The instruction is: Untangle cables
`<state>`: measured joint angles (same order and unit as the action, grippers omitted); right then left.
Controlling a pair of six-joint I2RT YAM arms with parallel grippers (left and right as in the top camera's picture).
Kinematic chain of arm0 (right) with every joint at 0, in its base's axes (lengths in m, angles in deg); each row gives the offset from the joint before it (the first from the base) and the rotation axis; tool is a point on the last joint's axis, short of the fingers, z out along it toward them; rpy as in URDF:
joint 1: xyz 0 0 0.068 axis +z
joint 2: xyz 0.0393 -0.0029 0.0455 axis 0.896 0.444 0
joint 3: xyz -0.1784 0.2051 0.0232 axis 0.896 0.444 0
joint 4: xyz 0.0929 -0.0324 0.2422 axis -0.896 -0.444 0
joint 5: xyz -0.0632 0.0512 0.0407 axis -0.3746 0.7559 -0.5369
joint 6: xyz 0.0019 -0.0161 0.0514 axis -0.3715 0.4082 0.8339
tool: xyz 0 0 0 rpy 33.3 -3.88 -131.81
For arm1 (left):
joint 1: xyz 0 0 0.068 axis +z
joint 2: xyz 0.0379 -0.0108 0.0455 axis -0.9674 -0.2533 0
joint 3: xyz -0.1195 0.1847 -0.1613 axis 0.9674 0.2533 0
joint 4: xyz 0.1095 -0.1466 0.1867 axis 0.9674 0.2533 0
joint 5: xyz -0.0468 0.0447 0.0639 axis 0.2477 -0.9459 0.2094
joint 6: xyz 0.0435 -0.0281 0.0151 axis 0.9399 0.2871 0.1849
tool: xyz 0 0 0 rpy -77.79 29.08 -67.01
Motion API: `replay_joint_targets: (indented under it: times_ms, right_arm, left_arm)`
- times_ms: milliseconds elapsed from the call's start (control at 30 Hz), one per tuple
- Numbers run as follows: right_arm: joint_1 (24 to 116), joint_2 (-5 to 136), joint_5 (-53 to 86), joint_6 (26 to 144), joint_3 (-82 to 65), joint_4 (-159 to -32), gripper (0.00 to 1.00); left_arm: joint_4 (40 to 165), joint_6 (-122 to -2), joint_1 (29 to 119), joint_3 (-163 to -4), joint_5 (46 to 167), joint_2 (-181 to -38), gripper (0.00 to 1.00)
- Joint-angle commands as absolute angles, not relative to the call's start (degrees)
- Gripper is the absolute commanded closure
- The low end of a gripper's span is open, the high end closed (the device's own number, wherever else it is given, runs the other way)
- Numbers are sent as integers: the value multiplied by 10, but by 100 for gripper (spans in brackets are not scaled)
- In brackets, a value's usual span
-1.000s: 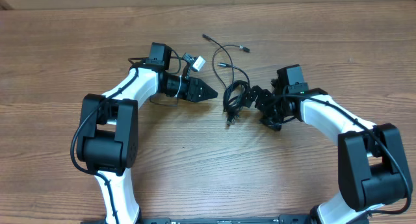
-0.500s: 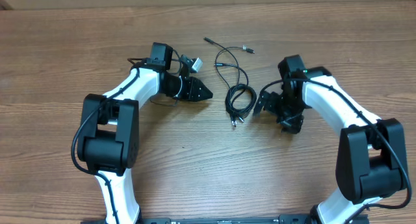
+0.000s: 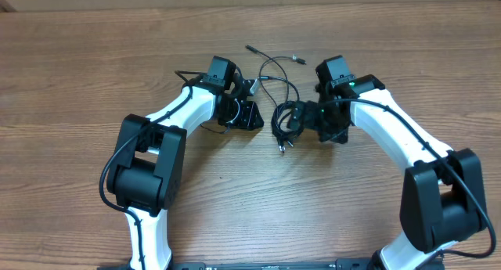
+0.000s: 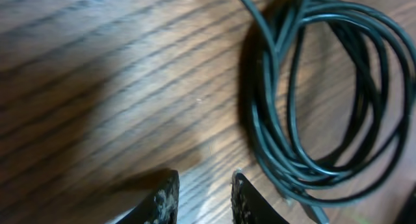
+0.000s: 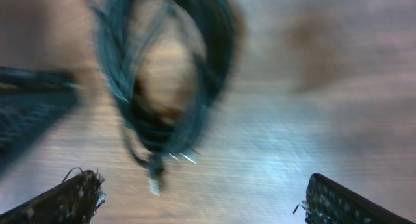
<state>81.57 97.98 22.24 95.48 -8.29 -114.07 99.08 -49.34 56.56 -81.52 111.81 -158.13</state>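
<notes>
The cables (image 3: 286,117) are thin black cords wound into a small coil at the table's middle. Loose ends run up to small plugs (image 3: 297,60), and two plug ends (image 3: 282,148) stick out below the coil. My left gripper (image 3: 258,117) sits just left of the coil. In the left wrist view its fingers (image 4: 162,199) stand a little apart over bare wood, with the coil (image 4: 312,113) to their right. My right gripper (image 3: 308,118) is close against the coil's right side. Its fingertips (image 5: 73,198) are spread wide, and the blurred coil (image 5: 162,74) lies ahead of them, not between them.
The wooden table (image 3: 94,59) stretches all around. A small silver-white connector (image 3: 254,85) shows by the left wrist. Thicker black arm cables loop near the left arm (image 3: 184,76).
My left gripper has turned and come down by the coil's left side. The right gripper has moved up, still against the coil's right side. The coil has barely shifted.
</notes>
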Motion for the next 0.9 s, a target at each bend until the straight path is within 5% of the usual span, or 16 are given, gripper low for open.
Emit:
replay_joint_targets:
  times_ms: [0,167,267,400,867]
  right_arm:
    - [827,959,244,947,-99,-1099,0]
    - [850,978,278,947,-99,-1042,6]
    - [868,988,249,947,-91,-1014,26]
    - [883,997,188,948,-71,-994,64]
    - [885,1016,249,950,14,-914,67]
  left_arm:
    - [989,-514,571,-816,1091,-1587,72]
    - [996,-530,586,-816,1091,-1587,73]
    - [1003,-548,606,-816,1091,-1587,73]
    - [1013,-563,635,-816,1092,-1587,73]
    - [1028,-566,679,-816,1118,-1587,72]
